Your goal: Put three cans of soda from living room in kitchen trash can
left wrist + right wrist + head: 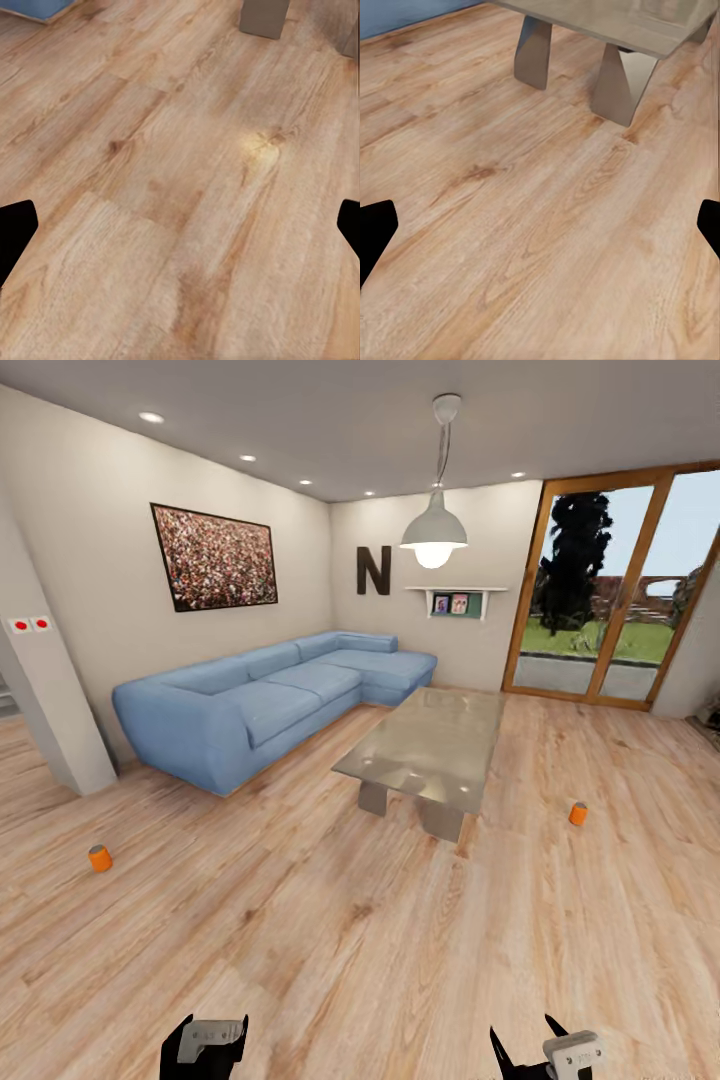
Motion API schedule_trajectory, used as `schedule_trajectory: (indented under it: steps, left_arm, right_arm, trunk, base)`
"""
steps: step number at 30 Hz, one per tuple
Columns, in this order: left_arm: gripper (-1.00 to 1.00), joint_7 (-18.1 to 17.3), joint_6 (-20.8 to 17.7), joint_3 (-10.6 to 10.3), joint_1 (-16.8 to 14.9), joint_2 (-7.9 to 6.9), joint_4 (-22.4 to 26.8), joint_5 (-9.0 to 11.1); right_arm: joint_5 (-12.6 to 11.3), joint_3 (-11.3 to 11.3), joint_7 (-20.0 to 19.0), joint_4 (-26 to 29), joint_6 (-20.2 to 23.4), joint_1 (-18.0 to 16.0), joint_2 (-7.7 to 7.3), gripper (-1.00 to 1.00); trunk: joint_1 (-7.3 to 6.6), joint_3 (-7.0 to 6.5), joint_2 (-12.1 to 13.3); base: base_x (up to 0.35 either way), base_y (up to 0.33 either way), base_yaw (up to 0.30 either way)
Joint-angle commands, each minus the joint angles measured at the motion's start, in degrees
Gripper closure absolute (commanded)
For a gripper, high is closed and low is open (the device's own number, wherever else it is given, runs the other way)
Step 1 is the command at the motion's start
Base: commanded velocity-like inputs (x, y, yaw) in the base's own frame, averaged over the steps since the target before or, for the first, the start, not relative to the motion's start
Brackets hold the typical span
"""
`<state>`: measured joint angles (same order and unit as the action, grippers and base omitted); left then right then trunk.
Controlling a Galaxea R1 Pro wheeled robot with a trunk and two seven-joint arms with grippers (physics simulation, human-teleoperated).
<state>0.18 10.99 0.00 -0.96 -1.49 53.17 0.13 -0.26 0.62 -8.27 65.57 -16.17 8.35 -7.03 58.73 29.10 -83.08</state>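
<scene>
Two orange cans on the floor, that's what I've got in sight, and nothing picked up yet. I'm standing in the living room (pixel 330 920) with both arms low in front of me. My left end effector (pixel 204 1046) hangs spread and empty over bare planks; in the left wrist view its two dark fingertips (pixel 16 232) sit at opposite edges with only wood between them. My right end effector (pixel 545 1050) is the same story, fingers parted, nothing in them, pointed toward the legs of the glass table (pixel 430 745).

One soda can (pixel 100 857) stands upright well off ahead and to the outside of my left end effector, near the grey pillar (pixel 55 700). The other orange can (pixel 578 813) stands upright ahead of my right end effector, just past the table's near corner. The blue sofa (pixel 260 705) sits beyond, ahead of the left end effector.

By my reckoning the job is barely begun: both visible cans are out of reach, so I'll need to roll closer before any grab. A third can I can't spot from here, and the trash can lies somewhere in the kitchen, so every carry and every drop remains to do.
</scene>
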Motion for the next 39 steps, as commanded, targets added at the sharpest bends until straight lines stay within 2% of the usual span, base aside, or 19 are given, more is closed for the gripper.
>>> schedule_trajectory:
  steps: [1, 17, 28, 39]
  left_arm:
    - [-1.0, 0.0, 0.0, 0.0, 0.0, 0.0, 0.0, -0.01]
    - [-1.0, 0.09, 0.05, 0.0, 0.0, 0.0, -0.07, -0.34]
    - [-1.0, 0.09, 0.09, 0.0, 0.0, 0.0, -0.04, -0.05]
    - [-1.0, 0.09, 0.09, 0.0, 0.0, 0.0, -0.06, -0.25]
  right_arm:
    - [0.0, 0.0, 0.0, 0.0, 0.0, 0.0, 0.0, -1.0]
    - [0.07, -0.16, 0.08, 0.0, 0.0, 0.0, 0.08, -1.0]
    - [0.02, -0.31, 0.02, 0.0, -0.01, 0.0, 0.09, -1.0]
    - [-0.06, -0.16, 0.0, 0.0, 0.0, 0.0, 0.09, -1.0]
  trunk:
    - [0.0, 0.0, 0.0]
    - [0.0, 0.02, 0.0]
    - [0.0, 0.02, 0.0]
    - [0.0, 0.01, 0.0]
  base:
    - [0.072, 0.309, -0.234]
    - [0.144, 0.287, -0.225]
    - [0.031, 0.039, -0.051]
    - [0.0, 0.0, -0.22]
